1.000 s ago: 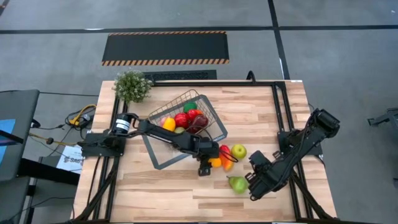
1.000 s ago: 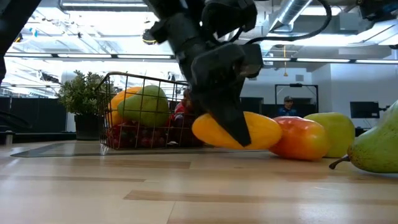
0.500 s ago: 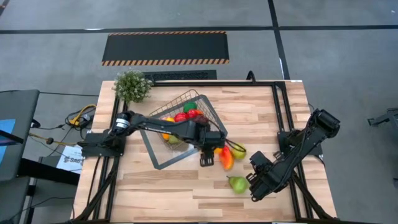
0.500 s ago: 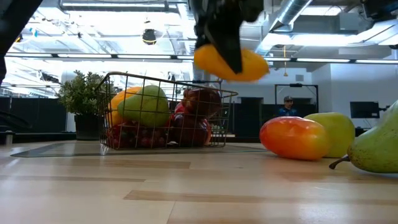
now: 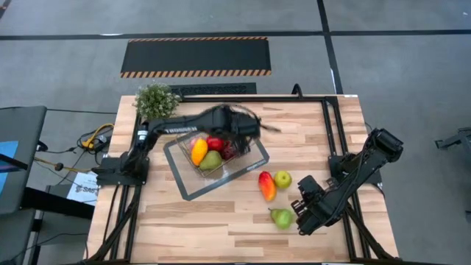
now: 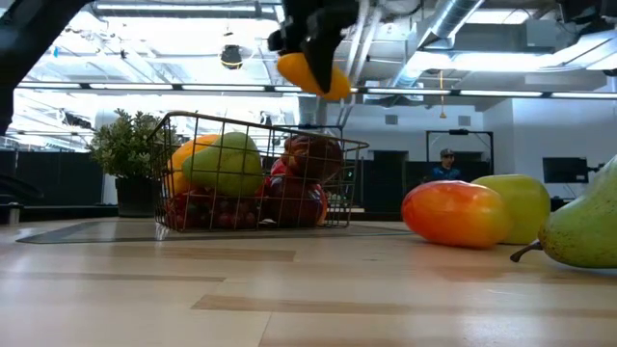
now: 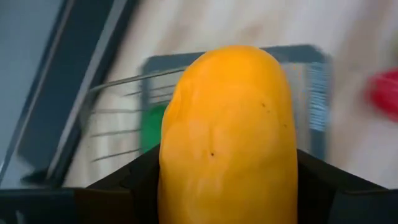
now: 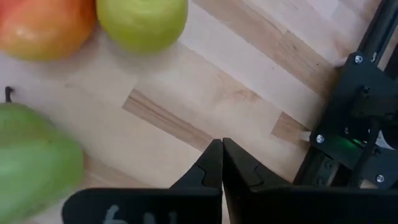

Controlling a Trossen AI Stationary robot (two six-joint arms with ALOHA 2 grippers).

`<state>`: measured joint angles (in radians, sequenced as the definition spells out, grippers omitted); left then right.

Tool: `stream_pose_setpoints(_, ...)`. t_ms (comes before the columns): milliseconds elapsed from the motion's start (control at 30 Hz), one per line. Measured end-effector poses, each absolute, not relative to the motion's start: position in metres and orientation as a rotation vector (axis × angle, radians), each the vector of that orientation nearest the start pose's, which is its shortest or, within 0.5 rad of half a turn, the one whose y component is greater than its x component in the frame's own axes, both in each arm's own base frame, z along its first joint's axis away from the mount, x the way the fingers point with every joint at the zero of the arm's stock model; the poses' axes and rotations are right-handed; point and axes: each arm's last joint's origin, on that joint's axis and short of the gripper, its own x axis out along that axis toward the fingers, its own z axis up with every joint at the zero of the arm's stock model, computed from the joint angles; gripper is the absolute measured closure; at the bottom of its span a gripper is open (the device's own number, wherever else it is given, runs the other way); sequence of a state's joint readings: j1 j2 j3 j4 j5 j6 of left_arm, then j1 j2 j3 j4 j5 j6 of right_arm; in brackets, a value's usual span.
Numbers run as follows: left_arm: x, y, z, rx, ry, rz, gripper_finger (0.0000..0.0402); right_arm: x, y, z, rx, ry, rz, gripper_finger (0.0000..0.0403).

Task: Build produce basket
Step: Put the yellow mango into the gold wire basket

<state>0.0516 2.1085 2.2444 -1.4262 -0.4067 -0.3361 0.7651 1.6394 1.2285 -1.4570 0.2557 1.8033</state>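
Note:
My left gripper [image 6: 318,43] is shut on a yellow-orange fruit [image 6: 310,74] and hangs high over the wire basket [image 5: 254,149], where it shows blurred in the high view [image 5: 237,125]. The basket stands on its grey tray [image 5: 193,189] and holds a yellow piece [image 5: 199,151], a green pear [image 5: 211,160] and red pieces [image 5: 215,142]. On the table right of it lie a red-orange fruit [image 5: 266,185], a green apple [image 5: 282,179] and a green pear [image 5: 282,218]. My right gripper [image 8: 222,163] is shut beside that pear, touching nothing. My left gripper pinches the yellow-orange fruit [image 7: 227,124] between its two fingers [image 7: 127,183], one on each side of it. The fingers come at it from above, pointing down. The fruit is lifted clear, above the basket's rim [image 6: 193,118].
A bushy potted plant [image 5: 156,101] stands at the table's far left corner. Black frame rails [image 5: 329,132] run along the table's sides. Bare wood lies along the near edge [image 5: 206,235]. A person [image 6: 446,164] shows far off in the room behind.
My left gripper has lifted the yellow-orange fruit off the table beside the red-orange fruit. It has carried it up and toward the far left, until it hangs over the basket. The fruits left on the table have stayed in place.

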Motion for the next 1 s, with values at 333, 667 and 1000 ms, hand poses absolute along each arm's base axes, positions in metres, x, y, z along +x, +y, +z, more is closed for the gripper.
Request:
stream_pose_setpoints(333, 0.395, 0.116, 0.33, -0.105, 1.245, 0.821, 0.0166, 0.19, 0.173, 0.235, 0.473, 1.242, -1.038, 0.0386)
stream_pose_setpoints(667, 0.386, 0.141, 0.33, -0.117, 1.269, 0.828, 0.0165, 0.187, 0.17, 0.237, 0.476, 1.228, -1.097, 0.0386)
stream_pose_setpoints(1000, 0.373, 0.126, 0.28, -0.068, 1.372, 0.839, 0.0165, 0.184, 0.168, 0.238, 0.489, 1.205, -1.154, 0.0382)
